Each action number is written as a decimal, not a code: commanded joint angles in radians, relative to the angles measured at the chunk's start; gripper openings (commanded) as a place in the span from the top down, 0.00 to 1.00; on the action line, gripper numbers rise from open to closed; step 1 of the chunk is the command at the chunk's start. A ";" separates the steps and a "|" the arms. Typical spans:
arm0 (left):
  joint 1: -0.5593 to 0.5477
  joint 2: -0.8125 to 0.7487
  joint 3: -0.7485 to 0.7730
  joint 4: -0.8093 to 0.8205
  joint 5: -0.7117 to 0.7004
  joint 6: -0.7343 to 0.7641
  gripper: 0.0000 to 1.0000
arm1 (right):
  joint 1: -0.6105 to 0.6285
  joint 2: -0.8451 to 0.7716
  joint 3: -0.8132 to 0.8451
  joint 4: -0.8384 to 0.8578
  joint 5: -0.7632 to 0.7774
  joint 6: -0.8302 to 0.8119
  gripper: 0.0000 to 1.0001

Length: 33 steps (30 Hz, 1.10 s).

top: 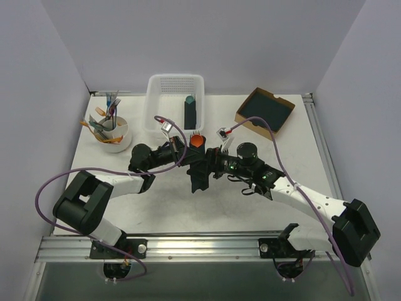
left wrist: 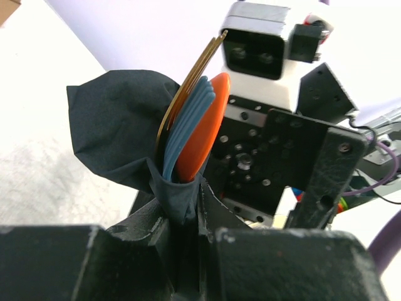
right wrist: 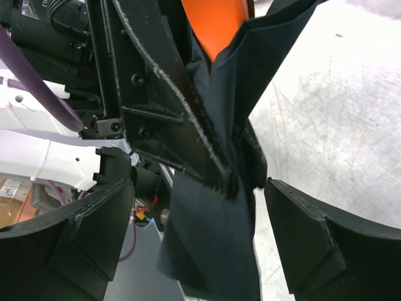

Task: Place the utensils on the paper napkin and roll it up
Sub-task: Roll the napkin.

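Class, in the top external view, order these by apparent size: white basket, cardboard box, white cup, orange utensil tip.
Largest to smallest:
1. white basket
2. cardboard box
3. white cup
4. orange utensil tip
No two look alike in size.

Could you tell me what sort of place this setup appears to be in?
Probably a lab test cell, not a dining room: plain white walls enclose the table, an aluminium rail edges it, and a cup of cutlery stands staged.

White table (scuffed surface), plain pale walls on three sides, metal rail at near edge.
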<state>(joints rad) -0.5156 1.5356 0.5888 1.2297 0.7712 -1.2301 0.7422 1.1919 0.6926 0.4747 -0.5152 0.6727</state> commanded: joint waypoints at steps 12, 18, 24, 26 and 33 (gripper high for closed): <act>-0.012 -0.005 0.039 0.180 0.004 -0.109 0.95 | 0.014 0.034 -0.030 0.219 -0.072 0.071 0.98; -0.012 -0.003 0.045 0.185 -0.001 -0.120 0.94 | 0.029 0.008 -0.073 0.263 -0.072 0.099 0.37; -0.011 -0.003 0.057 0.177 -0.004 -0.123 0.94 | 0.062 0.005 -0.079 0.237 -0.055 0.091 0.41; -0.011 -0.005 0.060 0.175 -0.004 -0.124 0.94 | 0.063 0.003 -0.084 0.239 -0.052 0.093 0.60; -0.009 -0.005 0.068 0.156 -0.006 -0.114 0.94 | 0.074 -0.015 -0.102 0.246 -0.051 0.106 0.62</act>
<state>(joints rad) -0.5240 1.5368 0.6094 1.3014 0.7818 -1.3407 0.8013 1.2182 0.6048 0.6655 -0.5571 0.7967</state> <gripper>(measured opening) 0.196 0.249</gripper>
